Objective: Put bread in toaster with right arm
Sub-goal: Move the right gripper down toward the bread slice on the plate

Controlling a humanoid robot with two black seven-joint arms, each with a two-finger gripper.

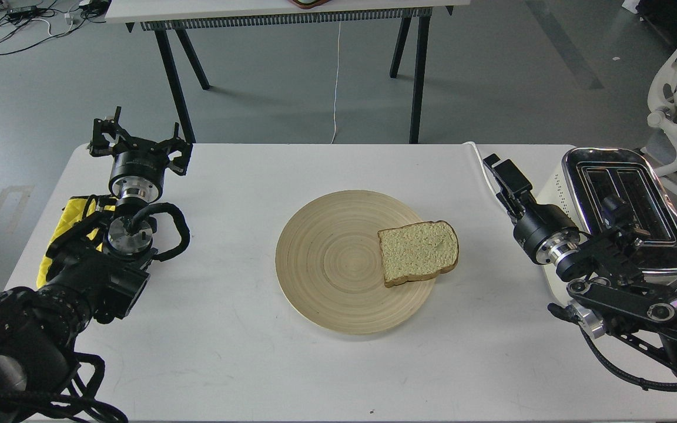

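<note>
Right gripper [500, 170] jaws look closed, empty, next to your toaster [626, 205]; bread [418, 251] on plate [327, 264] edge, well apart.

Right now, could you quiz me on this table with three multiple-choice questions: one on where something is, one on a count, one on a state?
1. Where does the bread lie?
A. on the right side of the wooden plate, overhanging its rim
B. inside the toaster
C. on the bare table by the left arm

2. How many slots does the toaster have?
A. one
B. two
C. four

3. What is the right pincer holding?
A. the bread
B. the plate
C. nothing

Answers: 1 A, the slice rests at the plate's right edge. 2 B, two dark slots show in the chrome top. 3 C, the right pincer hovers apart from everything, left of the toaster.
</note>
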